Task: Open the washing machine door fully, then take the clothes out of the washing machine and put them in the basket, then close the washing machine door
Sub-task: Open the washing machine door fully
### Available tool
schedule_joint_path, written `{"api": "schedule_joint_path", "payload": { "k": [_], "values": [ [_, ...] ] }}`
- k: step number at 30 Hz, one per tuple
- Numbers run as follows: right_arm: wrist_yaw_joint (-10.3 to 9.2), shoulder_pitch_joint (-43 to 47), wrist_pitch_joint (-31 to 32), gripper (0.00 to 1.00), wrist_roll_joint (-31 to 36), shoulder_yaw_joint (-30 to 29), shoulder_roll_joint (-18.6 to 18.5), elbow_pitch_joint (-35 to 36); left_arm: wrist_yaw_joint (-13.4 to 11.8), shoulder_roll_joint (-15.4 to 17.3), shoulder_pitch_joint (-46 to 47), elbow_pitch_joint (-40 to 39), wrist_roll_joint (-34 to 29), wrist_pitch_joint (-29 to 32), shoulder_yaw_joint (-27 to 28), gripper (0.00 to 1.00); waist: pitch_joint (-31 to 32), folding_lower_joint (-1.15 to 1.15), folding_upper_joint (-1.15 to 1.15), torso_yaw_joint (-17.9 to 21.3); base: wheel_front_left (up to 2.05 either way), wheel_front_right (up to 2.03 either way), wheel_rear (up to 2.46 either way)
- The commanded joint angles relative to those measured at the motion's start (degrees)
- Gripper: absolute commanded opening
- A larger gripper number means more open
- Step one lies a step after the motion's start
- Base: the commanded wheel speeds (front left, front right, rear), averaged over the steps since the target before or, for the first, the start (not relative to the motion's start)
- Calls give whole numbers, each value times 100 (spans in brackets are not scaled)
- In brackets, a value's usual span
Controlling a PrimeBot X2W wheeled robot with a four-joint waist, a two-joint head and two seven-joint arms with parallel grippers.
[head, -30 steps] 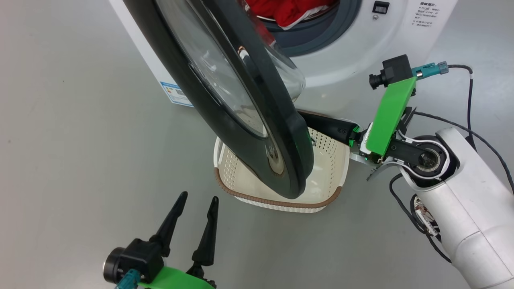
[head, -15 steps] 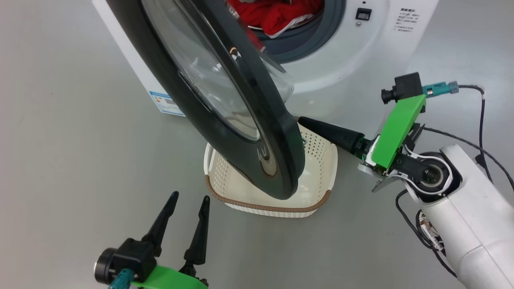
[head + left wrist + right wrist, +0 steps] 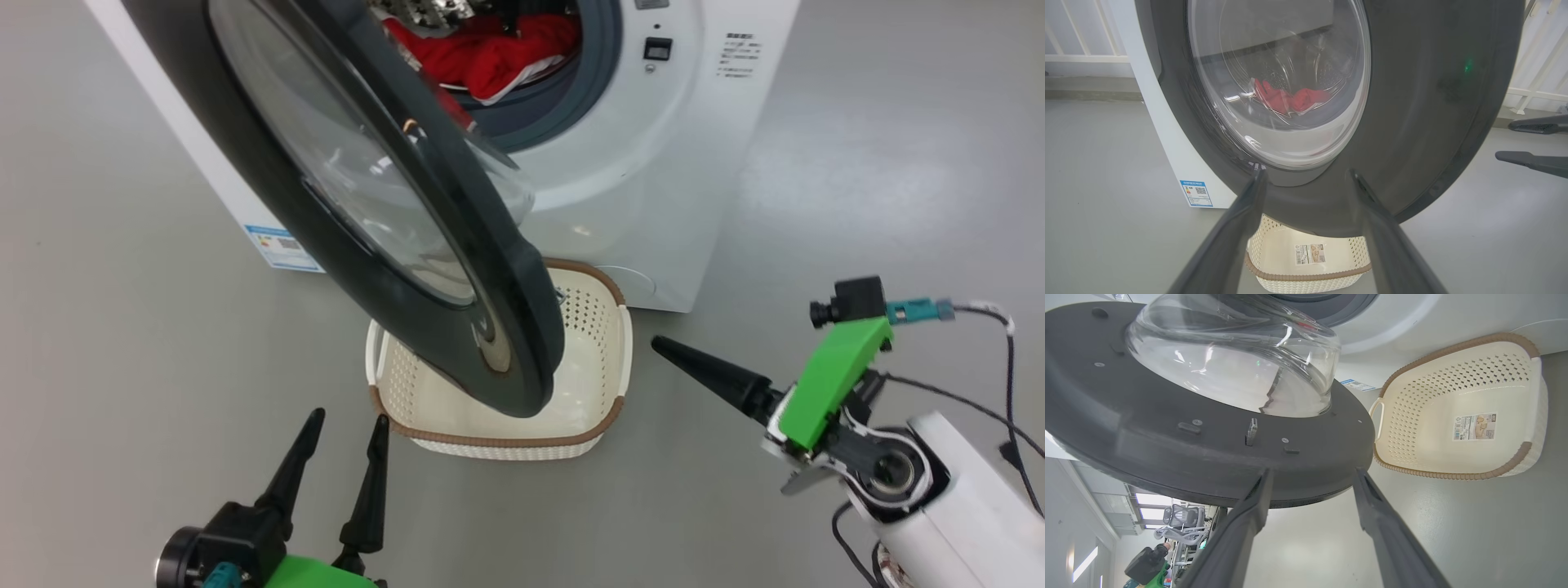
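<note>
The washing machine door [image 3: 367,204] stands swung open from the washing machine [image 3: 653,163], hanging over the basket [image 3: 498,441] on the floor. The clothes [image 3: 490,53] lie inside the machine's opening. The left claw [image 3: 349,416] hovers released and empty near the basket's front rim. The right claw [image 3: 1311,473] is also released, apart from the door's edge.

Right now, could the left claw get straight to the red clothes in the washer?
Probably not directly: the part-open door stands between the left claw and the clothes, which its camera sees through the door's glass.
</note>
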State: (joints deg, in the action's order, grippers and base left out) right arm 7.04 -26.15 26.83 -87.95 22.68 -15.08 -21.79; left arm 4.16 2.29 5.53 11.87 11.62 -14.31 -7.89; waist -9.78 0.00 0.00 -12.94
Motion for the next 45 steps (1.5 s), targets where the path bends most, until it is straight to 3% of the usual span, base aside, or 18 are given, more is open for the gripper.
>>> {"api": "schedule_joint_path", "payload": {
  "k": [1, 9, 19, 28, 31, 34, 45],
  "values": [
    [45, 148, -116, 100, 113, 29, -76, 176, 61, 59, -13, -120, -47, -69, 248, 100, 52, 0, 0, 152, 0, 0, 0],
    [45, 734, -729, 100, 325, 106, -323, 138, 103, 59, -111, -115, -96, -69, 469, 100, 98, 0, 0, 480, 0, 0, 0],
    [45, 1012, -1970, 100, 913, 401, -583, -161, 128, 59, -153, -77, -122, -69, 578, 100, 165, 0, 0, 643, 0, 0, 0],
    [45, 1080, -3805, 100, 1734, 981, -948, -57, 124, 59, -194, -66, -111, -69, 627, 100, 219, 0, 0, 683, 0, 0, 0],
    [45, 1057, -4152, 100, 2093, 1063, -1005, -54, 130, 59, -208, -63, -116, -69, 652, 100, 224, 0, 0, 688, 0, 0, 0],
    [45, 1094, -4178, 100, 2629, 637, -912, 49, 128, 59, -210, -69, -115, -69, 680, 100, 223, 0, 0, 696, 0, 0, 0],
    [45, 2102, -4182, 100, 5160, -1235, 142, 748, 119, 59, -234, -69, -90, -69, 701, 100, 292, 0, 0, 640, 0, 0, 0]
  ]
}}
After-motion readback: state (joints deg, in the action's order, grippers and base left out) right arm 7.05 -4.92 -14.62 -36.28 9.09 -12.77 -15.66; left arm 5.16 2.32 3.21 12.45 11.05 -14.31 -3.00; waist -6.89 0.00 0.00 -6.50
